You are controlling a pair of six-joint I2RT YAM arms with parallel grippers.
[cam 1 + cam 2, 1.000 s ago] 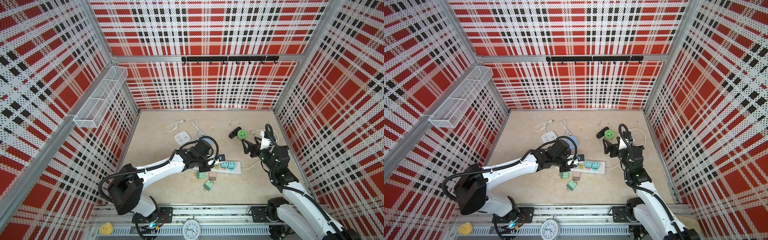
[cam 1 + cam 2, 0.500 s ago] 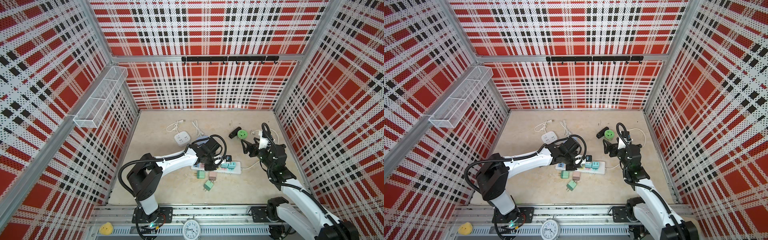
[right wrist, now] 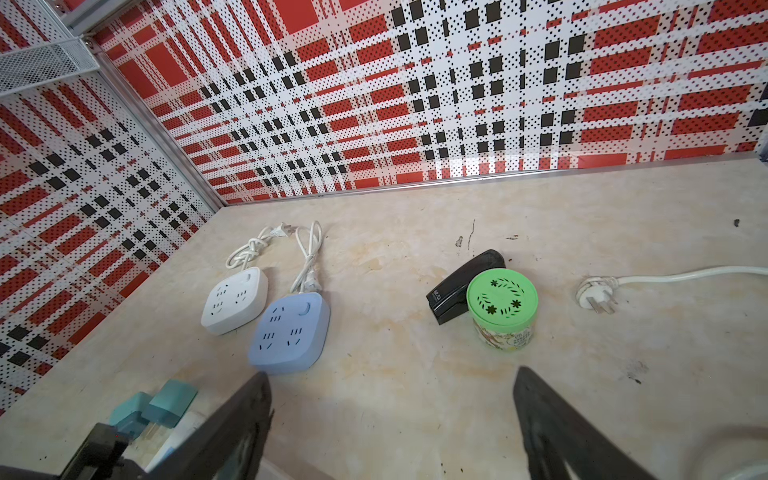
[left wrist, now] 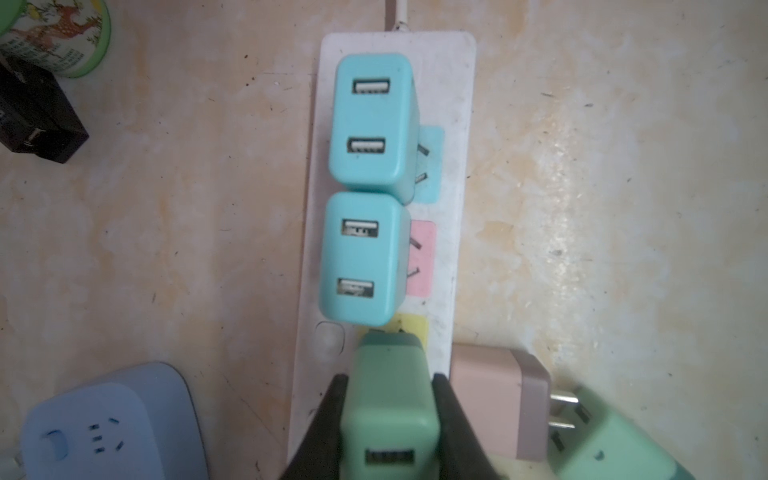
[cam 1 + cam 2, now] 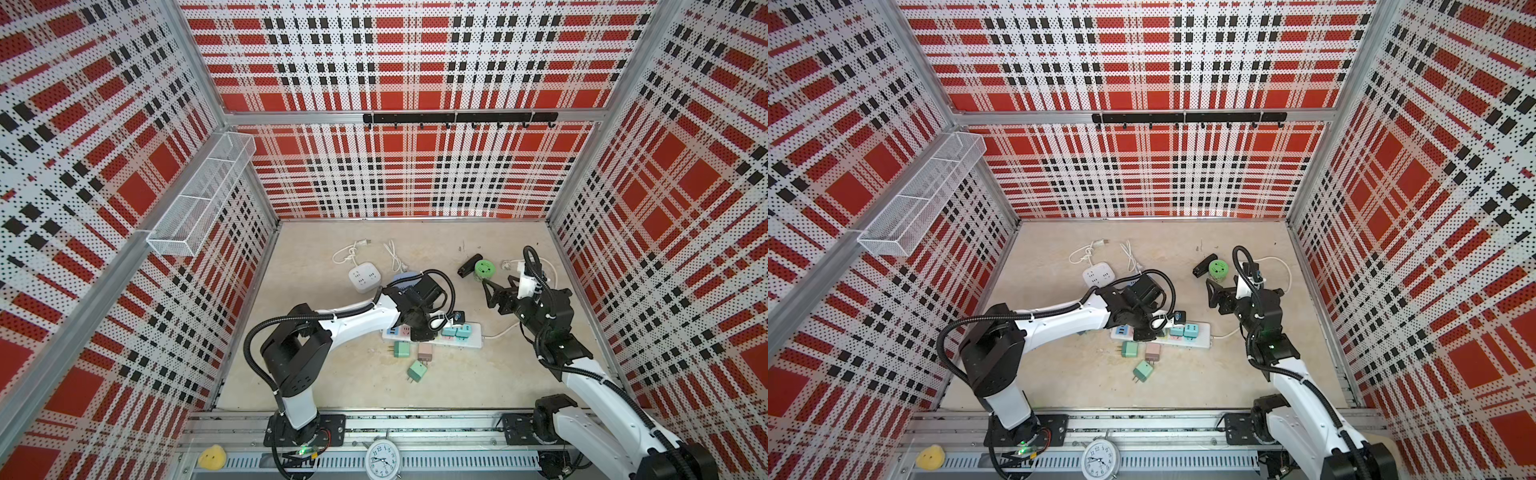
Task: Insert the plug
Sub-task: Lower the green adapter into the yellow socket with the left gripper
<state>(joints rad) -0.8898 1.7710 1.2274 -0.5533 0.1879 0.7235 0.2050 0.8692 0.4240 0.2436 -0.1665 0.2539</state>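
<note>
Gripping a mint-green USB plug (image 4: 388, 415), left pincer (image 4: 390, 378) over yellow socket (image 4: 415, 328) of white power strip (image 4: 457, 83), right pincer (image 3: 390, 372) spread, empty

Left wrist view: green adapter (image 4: 388, 411) blurred, prongs hidden under its own body over the yellow socket (image 4: 413, 328), can't tell if seated. Left gripper (image 4: 390, 378) fingers (image 4: 328, 419) run off the frame edge and cover one end of the power strip (image 4: 453, 104). Green tub (image 4: 58, 37), black stapler (image 4: 37, 120), blue socket cube (image 4: 108, 419), second green adapter (image 4: 615, 449) all cropped. Both top views: wrist blocks the held adapter and fingertips; blue socket cube mostly behind the arm. Right wrist view: right gripper (image 3: 390, 374) fingers (image 3: 232, 432) cropped, white cord (image 3: 685, 274) exits the frame.
</note>
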